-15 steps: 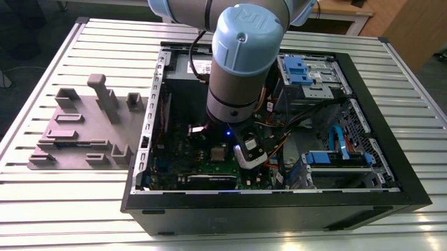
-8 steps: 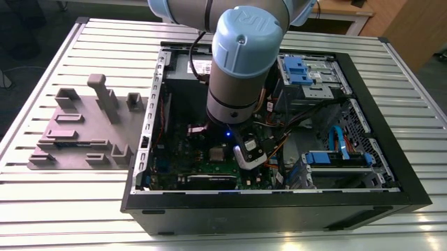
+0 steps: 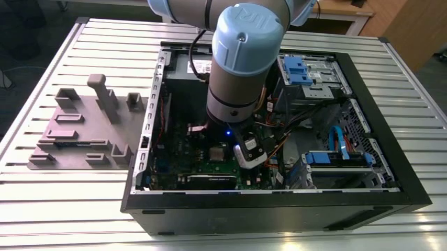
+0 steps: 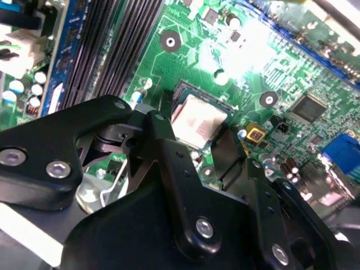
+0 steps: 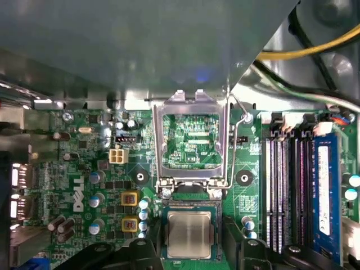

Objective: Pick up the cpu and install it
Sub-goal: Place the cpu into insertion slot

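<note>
**Ana:** Where is the cpu?

**Ben:** The cpu [image 5: 189,235] lies flat in its square socket [image 5: 190,206] on the green board [image 5: 84,169]. Its top is shiny and grey. In the exterior view the cpu [image 3: 218,153] is a small pale square inside the black computer box [image 3: 279,206].

**Ana:** Is the lid over it?

**Ben:** No. The metal frame [image 5: 189,108] of the socket is flipped open. It lies just beside the cpu, and you can see the green board through it.

**Ana:** What about the gripper?

**Ben:** The gripper [image 4: 198,147] hangs right over the cpu. Its two black fingers [image 4: 166,146] are spread apart, one on each side of the chip. They hold nothing.

**Ana:** Do the fingers touch it?

**Ben:** I think there is a little gap on both sides. But the fingers hide the edges, so I am not sure.

**Ana:** What else is there?

**Ben:** Long dark slots [image 5: 281,185] and a blue stick [image 5: 323,191] sit near the socket. The big arm [image 3: 241,68] reaches down into the box. The box lies on a table [image 3: 70,209] of silver slats. A grey block tray [image 3: 77,130] lies beside the box, on the exterior view's left.
</note>
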Action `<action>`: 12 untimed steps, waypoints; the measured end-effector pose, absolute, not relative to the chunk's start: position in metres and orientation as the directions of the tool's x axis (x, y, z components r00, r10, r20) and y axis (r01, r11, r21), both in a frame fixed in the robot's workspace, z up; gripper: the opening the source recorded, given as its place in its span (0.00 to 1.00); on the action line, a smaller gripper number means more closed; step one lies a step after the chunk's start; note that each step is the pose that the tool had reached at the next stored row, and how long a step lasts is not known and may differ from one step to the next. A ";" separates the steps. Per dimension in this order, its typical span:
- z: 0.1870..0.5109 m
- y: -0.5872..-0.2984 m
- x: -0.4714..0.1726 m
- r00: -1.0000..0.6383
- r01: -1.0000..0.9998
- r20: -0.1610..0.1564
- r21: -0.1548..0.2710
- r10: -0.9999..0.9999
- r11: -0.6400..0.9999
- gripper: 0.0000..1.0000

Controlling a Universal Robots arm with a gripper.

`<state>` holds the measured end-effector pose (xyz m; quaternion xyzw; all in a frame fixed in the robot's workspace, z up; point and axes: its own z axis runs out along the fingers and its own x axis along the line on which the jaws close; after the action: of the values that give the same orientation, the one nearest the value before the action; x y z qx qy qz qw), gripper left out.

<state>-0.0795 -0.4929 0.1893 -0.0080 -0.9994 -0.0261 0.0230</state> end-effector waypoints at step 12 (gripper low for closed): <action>0.186 -0.493 -0.079 -0.999 0.017 0.047 0.051 0.015 0.999 0.50</action>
<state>-0.0793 -0.4929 0.1863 -0.0081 -0.9994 -0.0259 0.0231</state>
